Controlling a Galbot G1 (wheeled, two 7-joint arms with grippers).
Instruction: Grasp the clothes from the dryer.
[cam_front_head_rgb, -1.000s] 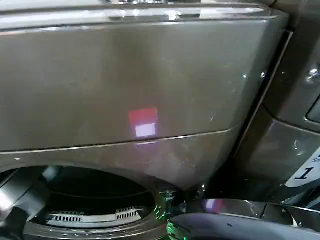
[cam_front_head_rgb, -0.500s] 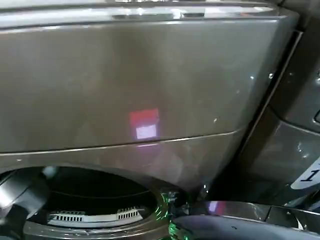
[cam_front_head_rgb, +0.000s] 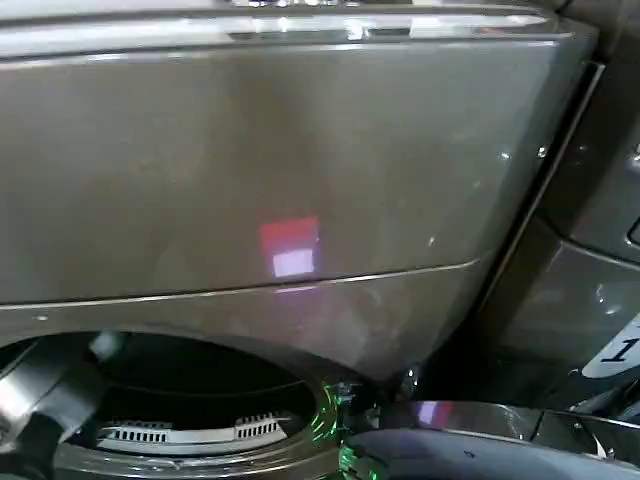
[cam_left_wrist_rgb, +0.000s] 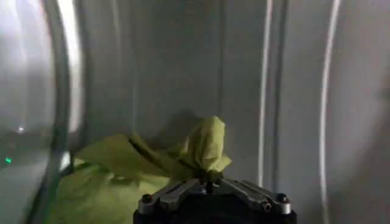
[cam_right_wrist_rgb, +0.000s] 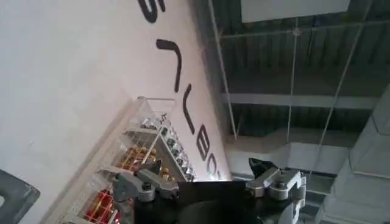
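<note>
The dryer (cam_front_head_rgb: 280, 150) is a bronze-grey machine whose round mouth (cam_front_head_rgb: 190, 400) gapes at the lower left of the head view. My left arm (cam_front_head_rgb: 35, 400) reaches into that mouth. Inside the drum, the clothes (cam_left_wrist_rgb: 122, 164) are a small lime-green bundle lying against the grey drum wall (cam_left_wrist_rgb: 304, 91). My left gripper (cam_left_wrist_rgb: 207, 179) is shut on a fold of the clothes, and the fabric rises from the jaws in a peak (cam_left_wrist_rgb: 207, 143). My right gripper (cam_right_wrist_rgb: 207, 167) is open, holds nothing, and points up toward a ceiling, away from the dryer.
The dryer's open door (cam_front_head_rgb: 480, 445), dark glass in a silver rim, juts out at the lower right beside the mouth. A white "1" sticker (cam_front_head_rgb: 620, 350) shows at the right edge. A wire shelf of cans (cam_right_wrist_rgb: 134, 158) stands against a white wall.
The head view has drifted a little, so the dryer sits slightly further right. The left arm at the mouth's edge has barely moved.
</note>
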